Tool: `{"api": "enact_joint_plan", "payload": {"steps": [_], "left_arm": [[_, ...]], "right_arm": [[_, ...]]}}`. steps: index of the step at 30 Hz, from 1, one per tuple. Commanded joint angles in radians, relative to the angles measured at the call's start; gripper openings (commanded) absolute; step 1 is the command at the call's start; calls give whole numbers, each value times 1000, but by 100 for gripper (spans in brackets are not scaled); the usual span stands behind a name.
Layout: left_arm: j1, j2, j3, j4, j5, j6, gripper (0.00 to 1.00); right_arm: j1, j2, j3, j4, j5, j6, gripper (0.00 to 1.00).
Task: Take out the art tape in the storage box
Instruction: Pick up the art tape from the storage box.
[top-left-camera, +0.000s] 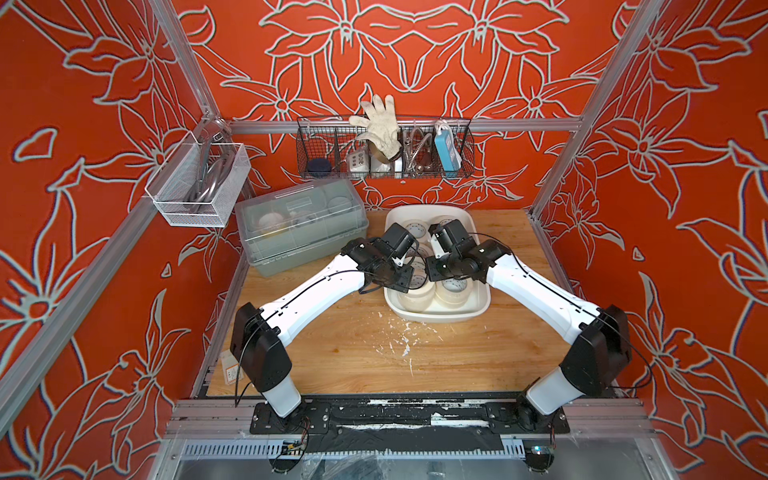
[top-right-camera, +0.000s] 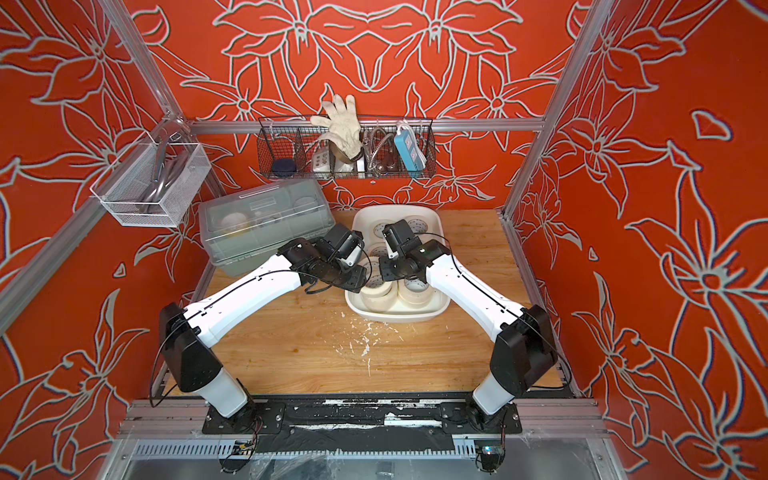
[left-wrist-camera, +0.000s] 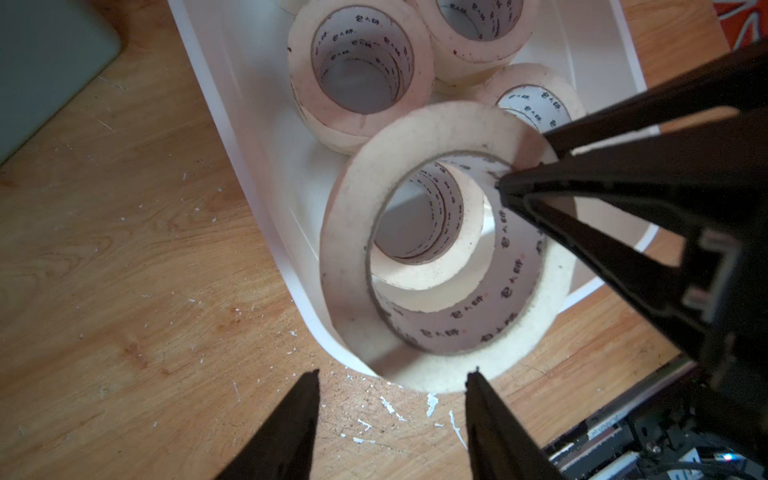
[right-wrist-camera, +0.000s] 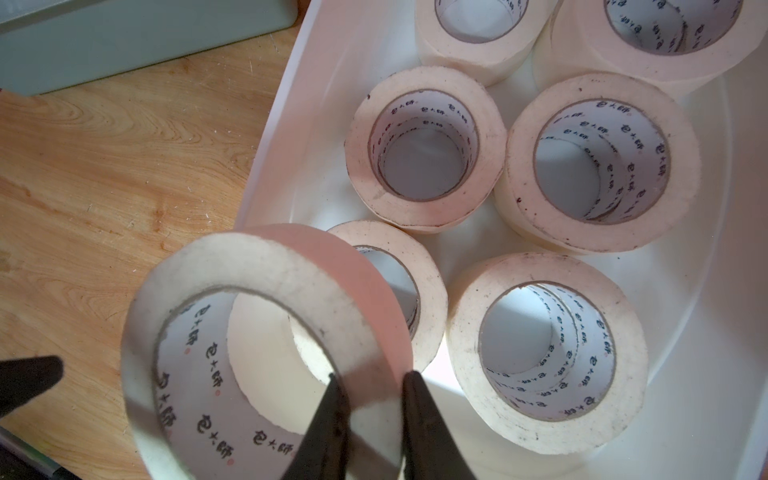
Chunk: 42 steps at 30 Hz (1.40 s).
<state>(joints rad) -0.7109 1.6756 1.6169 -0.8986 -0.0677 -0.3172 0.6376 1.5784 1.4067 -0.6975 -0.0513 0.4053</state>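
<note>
1. My right pincer (right-wrist-camera: 372, 376) was clamped on the wall of one art tape roll (right-wrist-camera: 266, 266), which hung raised and tilted over a corner of the storage box (right-wrist-camera: 270, 166).
2. My left pincer (left-wrist-camera: 392, 374) stood agape just beside that roll, holding nothing.
3. The other rolls (right-wrist-camera: 548, 353) lay inside the box. I judged the task barely begun.

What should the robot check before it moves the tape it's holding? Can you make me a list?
1. Grip: right fingers pinch the roll by its wall: ok.
2. Lift: roll tilted, raised over the box corner: ok.
3. Left fingers apart, by the roll's rim: ok.
4. Left fingers touching the roll: cannot tell.
5. Box emptied: not ok, other rolls are inside.
</note>
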Motion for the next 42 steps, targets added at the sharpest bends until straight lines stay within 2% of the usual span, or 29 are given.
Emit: {"api": "enact_joint_plan", "payload": {"steps": [1, 3, 10, 14, 17, 21, 27, 30, 34, 37, 42], "left_arm": [[-11, 34, 35, -32, -118, -2, 54], [-10, 50, 37, -19, -140, 0, 54], [-11, 86, 37, 46, -106, -9, 49], [-12, 96, 33, 87, -109, -18, 43], [-11, 103, 28, 117, -100, -20, 33], [-12, 106, 30, 131, -90, -27, 20], [-10, 90, 37, 134, -85, -31, 12], [-10, 77, 44, 121, -95, -37, 8], [-6, 45, 40, 110, -162, -50, 0], [21, 21, 27, 104, -222, -78, 0], [125, -24, -30, 100, -236, -172, 0]], "right_arm": [[10, -46, -15, 32, 12, -1, 0], [10, -49, -17, 33, 7, 1, 0], [12, -66, -34, 38, -4, 10, 0], [13, -80, -50, 50, -13, 16, 0], [12, -96, -63, 63, -23, 21, 2], [13, -118, -75, 70, -32, 20, 12], [11, -162, -102, 94, -89, 0, 43], [12, -199, -120, 119, -129, -9, 51], [11, -251, -136, 131, -119, -8, 57], [11, -293, -149, 138, -80, -12, 59], [5, -361, -188, 152, 20, 0, 61]]}}
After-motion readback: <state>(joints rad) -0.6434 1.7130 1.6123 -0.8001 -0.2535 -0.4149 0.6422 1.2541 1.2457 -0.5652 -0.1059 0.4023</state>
